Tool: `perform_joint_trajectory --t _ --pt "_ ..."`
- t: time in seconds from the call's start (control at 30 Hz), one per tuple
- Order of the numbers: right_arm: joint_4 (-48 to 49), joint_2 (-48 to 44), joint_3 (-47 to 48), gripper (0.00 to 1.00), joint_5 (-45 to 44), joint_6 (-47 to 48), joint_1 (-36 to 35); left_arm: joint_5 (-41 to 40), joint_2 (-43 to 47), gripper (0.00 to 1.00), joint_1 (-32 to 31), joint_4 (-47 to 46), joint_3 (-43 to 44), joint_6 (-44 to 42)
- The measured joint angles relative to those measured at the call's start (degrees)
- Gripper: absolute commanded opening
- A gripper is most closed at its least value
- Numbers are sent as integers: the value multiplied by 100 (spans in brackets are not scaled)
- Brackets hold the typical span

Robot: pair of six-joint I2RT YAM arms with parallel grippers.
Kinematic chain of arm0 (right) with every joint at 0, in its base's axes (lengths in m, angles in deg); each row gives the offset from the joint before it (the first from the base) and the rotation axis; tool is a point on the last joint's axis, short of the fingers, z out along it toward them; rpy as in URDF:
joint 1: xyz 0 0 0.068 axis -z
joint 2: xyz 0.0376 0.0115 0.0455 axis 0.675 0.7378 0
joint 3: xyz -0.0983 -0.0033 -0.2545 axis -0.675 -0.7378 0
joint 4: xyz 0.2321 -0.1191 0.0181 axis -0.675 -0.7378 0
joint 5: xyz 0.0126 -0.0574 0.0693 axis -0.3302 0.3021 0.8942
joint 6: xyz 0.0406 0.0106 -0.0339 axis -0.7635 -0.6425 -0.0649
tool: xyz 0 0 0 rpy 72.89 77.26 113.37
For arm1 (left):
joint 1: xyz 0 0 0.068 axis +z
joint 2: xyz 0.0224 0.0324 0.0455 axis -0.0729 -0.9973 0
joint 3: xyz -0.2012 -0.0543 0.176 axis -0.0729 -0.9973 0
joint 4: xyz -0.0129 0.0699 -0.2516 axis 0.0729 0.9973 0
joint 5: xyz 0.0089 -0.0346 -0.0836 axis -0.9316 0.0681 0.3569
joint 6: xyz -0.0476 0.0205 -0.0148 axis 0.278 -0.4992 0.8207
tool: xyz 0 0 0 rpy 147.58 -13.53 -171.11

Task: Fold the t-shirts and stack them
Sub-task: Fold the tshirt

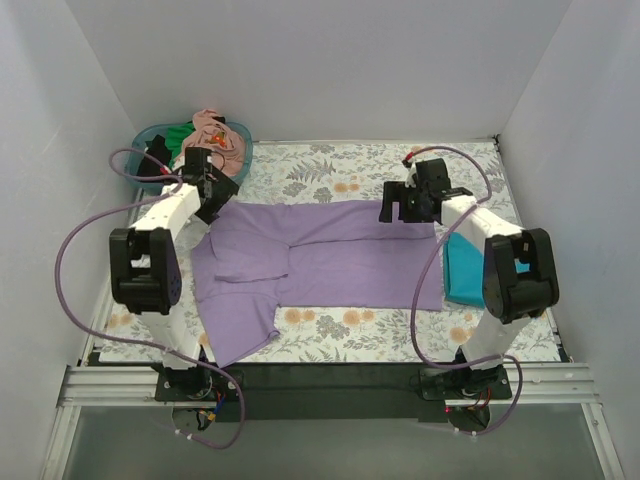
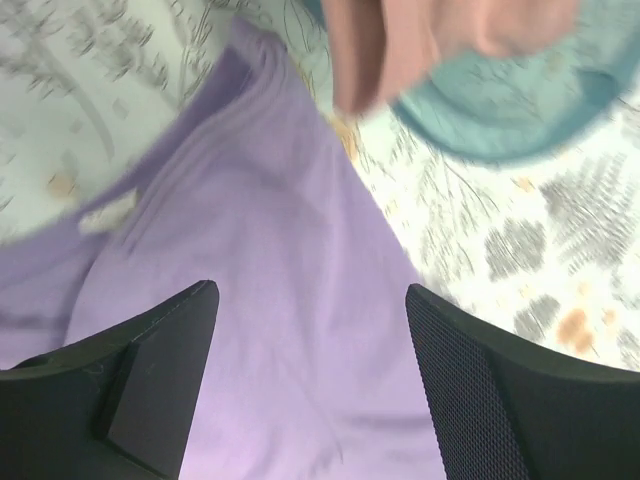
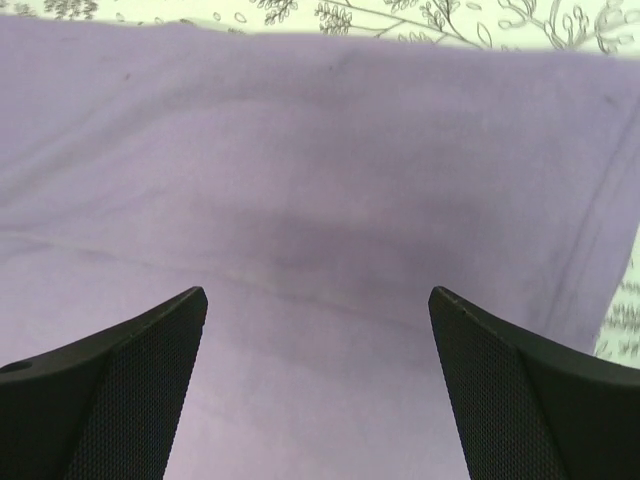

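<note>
From overhead I see the lavender t-shirt [image 1: 320, 255] spread across the middle of the tabletop [image 1: 340, 180]. Its body runs toward the right edge, a flap of it is folded over near the left end, and one sleeve trails toward the near-left corner. The teal-blue t-shirt [image 1: 462, 272] lies at the right edge, just beside the lavender hem and partly hidden by the right arm. In the far-left corner the teal basket [image 1: 150, 135] holds the salmon-pink t-shirt [image 1: 215, 135] heaped on top, with the green t-shirt [image 1: 180, 135] beside it.

That high view puts both arms over the lavender cloth — the left near its far-left end, the right near its far-right end — but the finger gaps are too small to read there. The wrist cameras settle it.

The left claw [image 2: 310, 295] stands wide, with only lavender cloth under the gap and nothing held. This picture is blurred, yet it shows a ridged edge of the shirt running diagonally. It also shows pink cloth hanging over the basket rim, much closer than the overhead suggests.

The right claw [image 3: 315, 295] is also spread wide and holds nothing. Below it the lavender lies flat, with a faint crease across it and a stitched hem at the right. A strip of floral cover shows past the far edge. I cannot tell from either wrist view whether the fingertips touch the cloth.
</note>
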Motion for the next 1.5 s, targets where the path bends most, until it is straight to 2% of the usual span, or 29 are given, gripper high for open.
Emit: perform_joint_trajectory --t 0.13,0.27,0.33,0.37,0.47,0.53,0.8,1.07,1.17,1.33,1.5 --pt "61 -905 -885 98 -2 -186 0 31 1320 77 4 186 -798 144" --pt "52 -1646 -1845 98 -20 -411 -22 37 2927 77 4 509 -2033 461" --pt "0 -1947 -2212 98 -35 -494 -39 81 3711 81 4 699 -2688 601" --pt "-4 -2087 -2365 99 -44 -540 -44 101 4124 91 2 876 -3012 660" --pt "-20 -2459 -2680 98 -46 -651 -52 125 5143 91 2 1405 -3786 837" --pt "-13 -2621 -2782 98 -46 -728 -52 149 5469 91 0 1670 -4054 903" --pt "-22 -2693 -2879 98 -52 -866 -52 520 5477 91 -422 2284 -4245 1073" --pt "-37 -2588 -2887 99 -131 -874 -52 584 5014 91 -2107 2721 -4575 1860" --pt "-39 -2588 -2889 98 -160 -870 -52 496 5193 91 -2500 3082 -4583 2197" --pt "-35 -2575 -2964 98 -214 -855 -52 319 5508 91 -2680 3475 -4765 2448" --pt "-42 -2437 -2973 98 -219 -844 -52 138 4878 81 -2734 3606 -4763 2533"
